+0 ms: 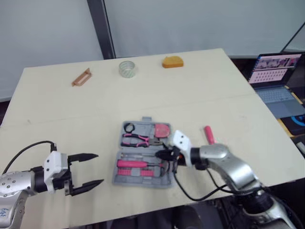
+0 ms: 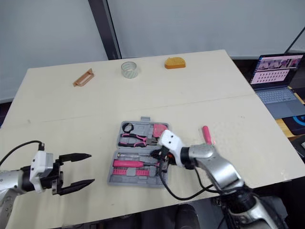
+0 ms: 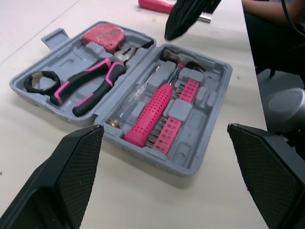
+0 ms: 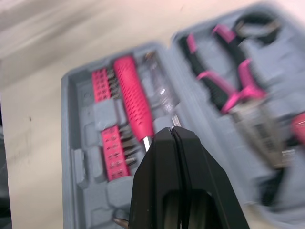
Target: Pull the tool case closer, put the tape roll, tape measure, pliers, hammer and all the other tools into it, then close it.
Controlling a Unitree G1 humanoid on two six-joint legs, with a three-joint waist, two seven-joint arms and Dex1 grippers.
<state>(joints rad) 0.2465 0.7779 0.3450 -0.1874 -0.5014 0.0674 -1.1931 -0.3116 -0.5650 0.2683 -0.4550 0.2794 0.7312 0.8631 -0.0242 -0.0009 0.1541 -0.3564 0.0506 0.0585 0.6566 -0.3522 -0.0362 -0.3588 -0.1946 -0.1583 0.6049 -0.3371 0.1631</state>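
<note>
Head view, tool case [image 1: 119, 176] open mid-table, tape roll [image 1: 127, 68] far behind, left gripper [image 1: 99, 168] spread wide beside it, left wrist view, pliers [image 3: 90, 86] and hammer [image 3: 152, 109] inside, right wrist view, right gripper [image 4: 172, 136] pinched together above hammer.

The two eye views sit high up on the head and look forward and down, so they take in the whole counter [image 1: 200, 90] from far off. They show the same scene, one a little to the side of the other. The left wrist view sits low, just above the counter, behind the left gripper [image 1: 99, 168]. It looks across the open tool case [image 3: 200, 157], which is near, over to the right gripper [image 3: 183, 19]. The right wrist view is very near the case and looks down into it, past its own gripper tips. All four views share the case.
</note>
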